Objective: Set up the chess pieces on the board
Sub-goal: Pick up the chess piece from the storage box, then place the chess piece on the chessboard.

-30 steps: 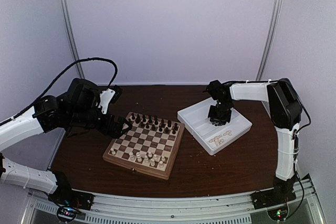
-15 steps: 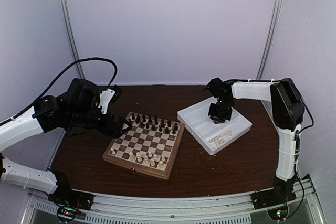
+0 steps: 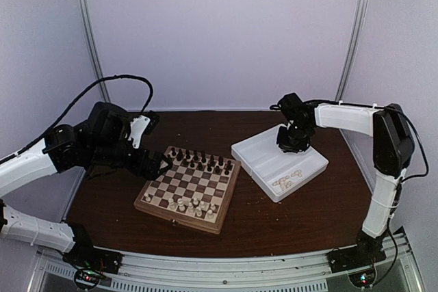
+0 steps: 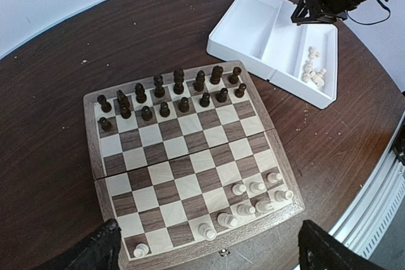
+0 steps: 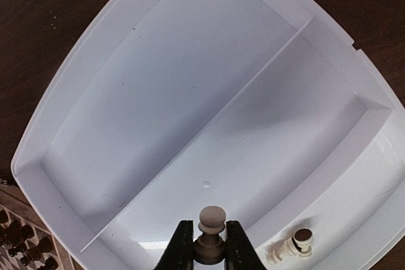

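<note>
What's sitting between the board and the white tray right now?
Nothing. Only a bare strip of dark table separates the board from the tray, clearest in the left wrist view.

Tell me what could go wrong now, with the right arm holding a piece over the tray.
1. The right fingers pinch the cream piece low, under its head, so it could tilt or slip on the way across.
2. The cream pieces already on the board stand bunched along its near edge, so setting one down could topple its neighbours.
</note>
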